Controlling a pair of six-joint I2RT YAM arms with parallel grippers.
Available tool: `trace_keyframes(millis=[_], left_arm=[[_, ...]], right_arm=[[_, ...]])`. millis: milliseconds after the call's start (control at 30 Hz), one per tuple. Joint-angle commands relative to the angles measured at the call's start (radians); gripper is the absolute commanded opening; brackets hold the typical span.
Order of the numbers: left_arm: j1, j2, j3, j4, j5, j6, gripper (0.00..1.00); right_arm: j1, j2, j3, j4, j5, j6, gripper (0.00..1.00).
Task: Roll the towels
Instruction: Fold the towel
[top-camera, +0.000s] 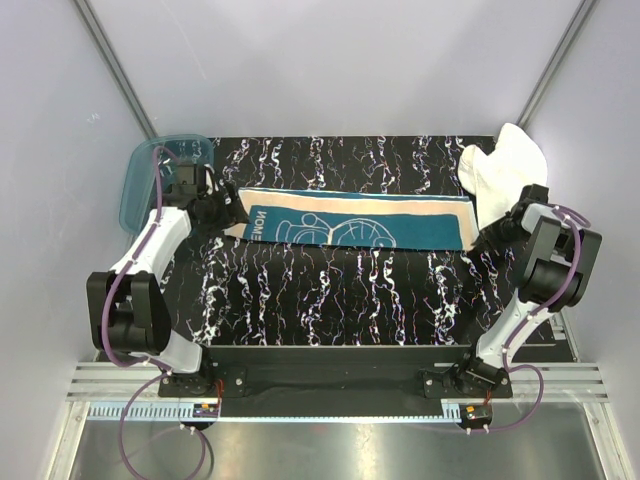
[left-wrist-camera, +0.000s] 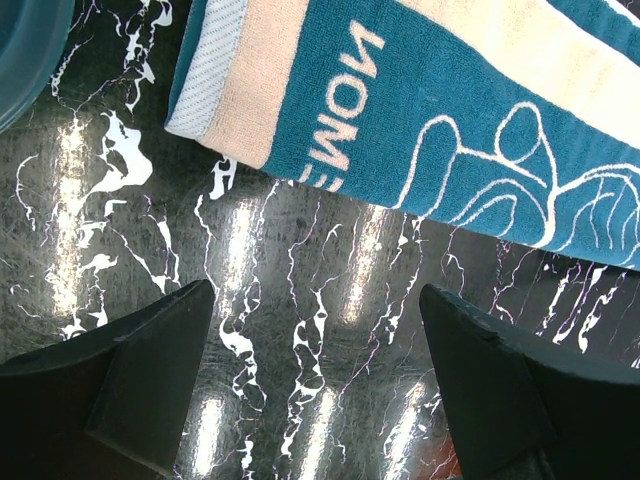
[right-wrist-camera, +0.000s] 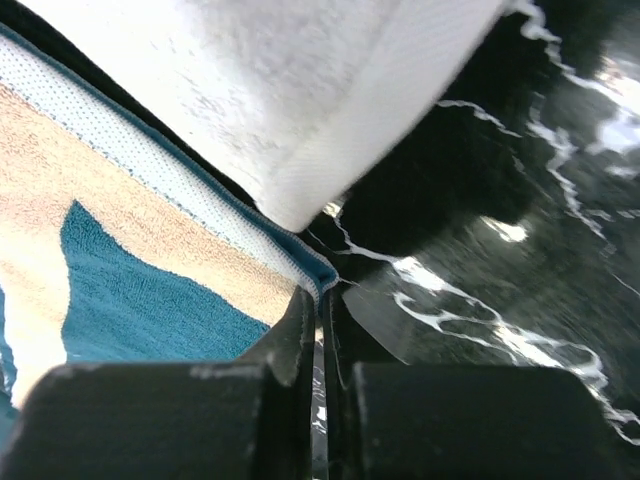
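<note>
The cream-tan towel with a teal-blue print (top-camera: 360, 222) lies flat across the back of the black marbled table. The white terry towel (top-camera: 505, 170) lies bunched at the back right, its edge beside the patterned towel's right end (right-wrist-camera: 130, 270). My left gripper (top-camera: 218, 207) is open and empty; in the left wrist view it (left-wrist-camera: 312, 292) hovers over bare table just short of the towel's left end (left-wrist-camera: 450, 130). My right gripper (top-camera: 488, 235) is at the towel's near right corner; its jaws (right-wrist-camera: 325, 297) are closed on that corner, beside the white towel (right-wrist-camera: 280, 90).
A translucent teal plastic tub (top-camera: 160, 180) stands at the back left beside the left arm, its rim in the left wrist view (left-wrist-camera: 25, 50). White walls close in on both sides and the back. The marbled table (top-camera: 340, 300) stretches in front of the towel.
</note>
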Motion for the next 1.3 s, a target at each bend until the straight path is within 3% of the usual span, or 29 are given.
trace_keyframes(millis=[0, 167, 500, 633, 800, 967, 1100, 1267], left_arm=[[-0.011, -0.014, -0.008, 0.041, -0.014, 0.011, 0.89], [-0.030, -0.024, 0.009, 0.022, -0.011, 0.022, 0.89], [-0.031, -0.085, 0.001, 0.008, -0.023, 0.033, 0.89], [-0.031, -0.097, 0.023, -0.022, -0.018, 0.016, 0.90], [-0.031, -0.175, -0.028, -0.050, -0.018, 0.016, 0.90], [-0.033, -0.348, -0.143, -0.048, -0.006, 0.008, 0.90], [-0.033, -0.459, -0.187, -0.131, -0.034, 0.019, 0.90], [-0.033, -0.603, -0.230, -0.202, -0.054, 0.054, 0.91]], right_arm=[[-0.018, -0.090, -0.015, -0.047, 0.091, -0.022, 0.00], [0.000, -0.172, 0.072, -0.111, 0.098, -0.016, 0.00], [0.326, -0.133, 0.379, -0.258, 0.120, 0.042, 0.00], [0.528, -0.022, 0.611, -0.320, 0.140, 0.078, 0.00], [0.695, 0.143, 0.905, -0.396, 0.157, 0.127, 0.00], [0.814, 0.311, 1.169, -0.349, 0.097, 0.161, 0.00], [0.879, 0.373, 1.218, -0.217, -0.023, 0.202, 0.00], [0.962, 0.434, 1.260, -0.075, -0.052, 0.236, 0.00]])
